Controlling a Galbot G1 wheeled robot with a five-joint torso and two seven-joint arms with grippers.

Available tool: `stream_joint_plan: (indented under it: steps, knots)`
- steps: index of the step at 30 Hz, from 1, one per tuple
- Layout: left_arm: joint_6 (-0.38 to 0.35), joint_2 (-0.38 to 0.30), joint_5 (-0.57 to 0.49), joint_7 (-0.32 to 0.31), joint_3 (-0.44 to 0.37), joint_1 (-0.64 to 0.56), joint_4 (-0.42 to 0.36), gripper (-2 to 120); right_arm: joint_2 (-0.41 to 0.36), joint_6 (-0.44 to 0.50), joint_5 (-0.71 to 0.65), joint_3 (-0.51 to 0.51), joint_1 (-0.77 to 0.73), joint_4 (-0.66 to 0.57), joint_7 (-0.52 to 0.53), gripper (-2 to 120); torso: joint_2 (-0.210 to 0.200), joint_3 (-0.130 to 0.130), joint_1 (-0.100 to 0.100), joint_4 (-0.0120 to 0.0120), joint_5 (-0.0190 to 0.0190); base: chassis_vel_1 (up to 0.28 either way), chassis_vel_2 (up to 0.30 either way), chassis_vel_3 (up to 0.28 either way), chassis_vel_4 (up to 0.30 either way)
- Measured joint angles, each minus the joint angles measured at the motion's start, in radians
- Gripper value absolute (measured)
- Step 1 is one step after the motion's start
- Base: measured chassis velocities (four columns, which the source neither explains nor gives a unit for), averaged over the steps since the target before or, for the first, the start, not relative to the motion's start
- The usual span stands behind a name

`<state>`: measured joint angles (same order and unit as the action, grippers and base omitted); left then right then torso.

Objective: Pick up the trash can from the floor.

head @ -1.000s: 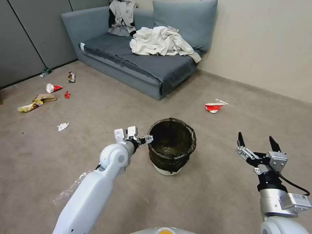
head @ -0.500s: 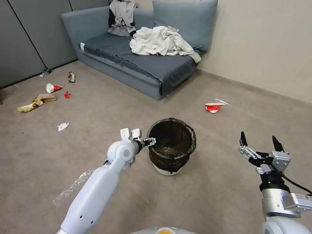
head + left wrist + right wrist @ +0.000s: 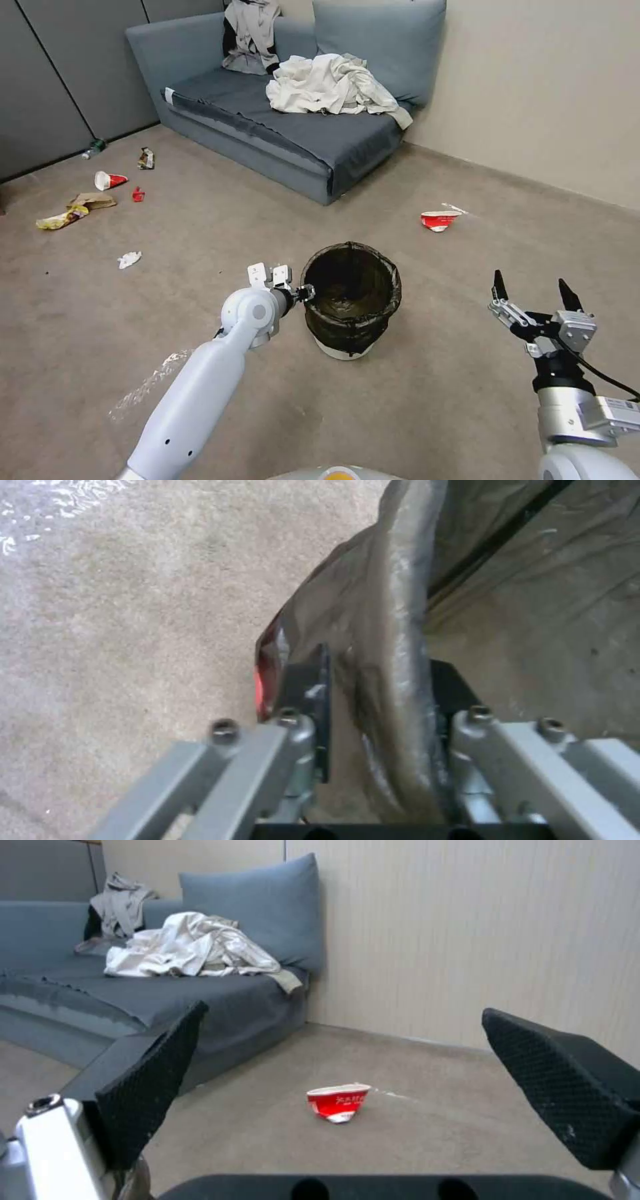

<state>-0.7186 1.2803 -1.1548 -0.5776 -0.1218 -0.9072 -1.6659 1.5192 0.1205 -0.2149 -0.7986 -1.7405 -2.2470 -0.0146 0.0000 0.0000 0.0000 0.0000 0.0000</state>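
Left gripper [image 3: 305, 291] clamped over the left-side rim of the small round white trash can [image 3: 351, 297] lined with a dark translucent bag; one finger [image 3: 308, 690] outside, one inside. Can apparently resting on beige carpet floor [image 3: 433, 400]. Right gripper [image 3: 533, 293] spread wide, idle, well apart.

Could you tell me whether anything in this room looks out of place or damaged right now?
Yes: litter lies on the floor instead of in the trash can. A crushed red-and-white cup sits beyond it, wrappers and another cup lie far left, and clothes are heaped on the sofa.
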Motion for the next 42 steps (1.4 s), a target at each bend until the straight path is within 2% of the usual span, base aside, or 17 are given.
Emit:
stream_joint_plan:
  steps: [2,5,12,16,18,19,21,22,25,26,37,42]
  knots:
    - [0.0,0.001,0.001,-0.003,-0.001,0.001,0.001,11,0.0,0.0,-0.001,0.0,0.0,0.002,0.0,100,0.0,0.0,0.0,0.0001,0.0001,0.0,0.0,0.0,0.0]
    - [0.001,0.002,0.001,-0.003,-0.001,0.001,0.001,5,-0.001,0.0,-0.001,0.0,0.001,0.003,0.0,100,0.0,0.0,0.0,-0.0001,-0.0002,0.0,0.0,0.0,0.0]
    - [0.006,0.005,0.003,-0.004,-0.008,-0.001,-0.003,5,-0.003,0.0,-0.001,0.0,0.001,0.004,0.0,100,0.0,0.0,0.0,0.0,0.0,0.0,0.0,0.0,0.0]
    - [0.011,0.005,0.003,-0.007,-0.025,-0.009,-0.038,5,-0.005,0.0,-0.001,0.0,0.001,0.004,0.0,100,0.0,0.0,0.0,0.0,0.0,0.0,0.0,0.0,0.0]
    - [0.012,-0.004,0.002,-0.014,-0.039,-0.021,-0.087,5,-0.006,0.0,-0.001,0.0,0.0,0.004,0.0,100,0.0,0.0,0.0,-0.0001,-0.0001,0.0,0.0,0.0,0.0]
    - [0.012,-0.004,0.002,-0.014,-0.039,-0.021,-0.087,5,-0.006,0.0,-0.001,0.0,0.0,0.004,0.0,100,0.0,0.0,0.0,-0.0001,-0.0001,0.0,0.0,0.0,0.0]
    - [0.011,-0.019,-0.005,-0.024,-0.062,-0.04,-0.148,5,-0.006,0.001,-0.001,0.002,-0.001,0.003,0.0,100,0.0,0.0,0.0,0.0,0.0,0.0,0.0,0.0,0.0]
    - [0.011,-0.019,-0.005,-0.024,-0.062,-0.04,-0.148,5,-0.006,0.001,-0.001,0.002,-0.001,0.003,0.0,100,0.0,0.0,0.0,0.0,0.0,0.0,0.0,0.0,0.0]
    - [0.005,-0.048,-0.011,-0.036,-0.099,-0.079,-0.237,5,-0.01,0.001,0.002,0.009,0.0,0.002,-0.003,100,0.0,0.0,0.0,-0.0001,-0.0001,0.0,0.0,0.0,0.0]
    - [0.005,-0.048,-0.011,-0.036,-0.099,-0.079,-0.237,5,-0.01,0.001,0.002,0.009,0.0,0.002,-0.003,100,0.0,0.0,0.0,-0.0001,-0.0001,0.0,0.0,0.0,0.0]
    - [-0.015,-0.121,-0.036,-0.037,-0.249,-0.243,-0.498,5,-0.035,-0.001,0.008,0.021,0.004,0.001,-0.014,100,0.0,0.0,0.0,0.0,-0.0001,0.0,0.0,0.0,0.0]
    - [-0.015,-0.133,-0.042,-0.035,-0.294,-0.286,-0.558,4,-0.035,-0.001,0.011,0.03,0.004,-0.001,-0.017,100,0.0,0.0,0.0,0.0,-0.0001,0.0,0.0,0.0,0.0]
